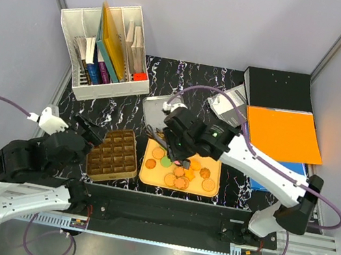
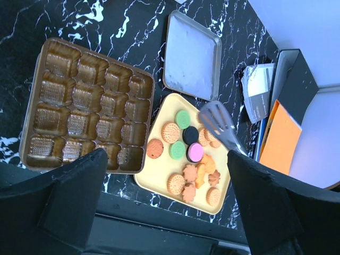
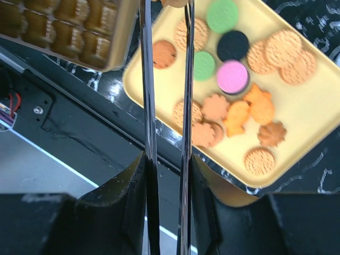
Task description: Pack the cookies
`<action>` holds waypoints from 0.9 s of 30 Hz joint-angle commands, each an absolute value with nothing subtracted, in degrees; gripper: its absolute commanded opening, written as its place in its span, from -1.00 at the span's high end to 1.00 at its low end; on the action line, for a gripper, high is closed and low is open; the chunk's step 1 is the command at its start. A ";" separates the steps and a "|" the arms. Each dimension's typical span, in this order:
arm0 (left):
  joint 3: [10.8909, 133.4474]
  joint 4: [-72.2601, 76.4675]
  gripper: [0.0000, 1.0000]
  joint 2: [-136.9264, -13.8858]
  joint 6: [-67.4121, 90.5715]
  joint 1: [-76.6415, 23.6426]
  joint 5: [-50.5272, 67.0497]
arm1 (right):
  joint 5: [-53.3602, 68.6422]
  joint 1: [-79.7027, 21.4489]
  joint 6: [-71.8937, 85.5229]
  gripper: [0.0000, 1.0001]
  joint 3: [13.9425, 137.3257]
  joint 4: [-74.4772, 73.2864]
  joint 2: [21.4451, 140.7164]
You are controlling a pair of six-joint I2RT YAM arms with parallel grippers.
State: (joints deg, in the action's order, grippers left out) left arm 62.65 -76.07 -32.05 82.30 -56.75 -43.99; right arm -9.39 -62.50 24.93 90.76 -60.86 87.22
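The cookies (image 1: 179, 172) lie on a yellow tray (image 1: 146, 179): tan rounds, two green, one pink, one dark, and orange flower and fish shapes. They also show in the left wrist view (image 2: 187, 151) and the right wrist view (image 3: 234, 77). A brown compartment tray (image 1: 113, 154) sits to the left with its cells bare (image 2: 85, 106). My right gripper (image 3: 167, 175) is shut on metal tongs (image 3: 147, 79) and hovers over the yellow tray (image 1: 177, 143). A tan bit shows between the tong tips at the frame's top edge. My left gripper (image 1: 84, 131) is open and empty above the table's near edge (image 2: 166, 175).
A silver tin lid (image 1: 154, 115) lies behind the yellow tray. A white file organizer (image 1: 108, 50) stands at the back left. A black binder (image 1: 277, 87) and an orange folder (image 1: 285, 134) lie at the right. A black rail (image 1: 163, 209) runs along the near edge.
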 commanded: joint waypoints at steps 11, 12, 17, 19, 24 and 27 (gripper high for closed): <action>60.73 -87.81 -0.96 -32.87 87.81 -56.51 -44.03 | -0.71 -64.42 18.37 0.49 101.43 -53.70 97.99; 60.65 -87.72 -0.96 -33.05 87.54 -56.51 -43.95 | -0.44 -64.51 18.20 0.49 101.86 -53.70 98.69; 60.03 -86.31 -0.96 -33.66 86.75 -56.51 -43.24 | 1.67 -65.57 17.49 0.48 102.66 -53.61 100.98; 60.03 -85.87 -0.96 -33.92 86.22 -56.60 -43.16 | 1.93 -65.92 17.40 0.46 102.57 -53.61 101.42; 60.03 -84.82 -0.96 -34.63 84.91 -56.60 -43.24 | 1.41 -66.09 17.49 0.24 101.78 -53.70 101.86; 59.77 -83.77 -0.96 -35.42 84.20 -56.51 -42.98 | 0.27 -66.09 17.66 0.06 101.69 -53.79 101.43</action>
State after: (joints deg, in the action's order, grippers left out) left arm 59.61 -77.93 -34.11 85.69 -56.66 -42.87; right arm 0.99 -65.73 18.55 99.90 -55.33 102.17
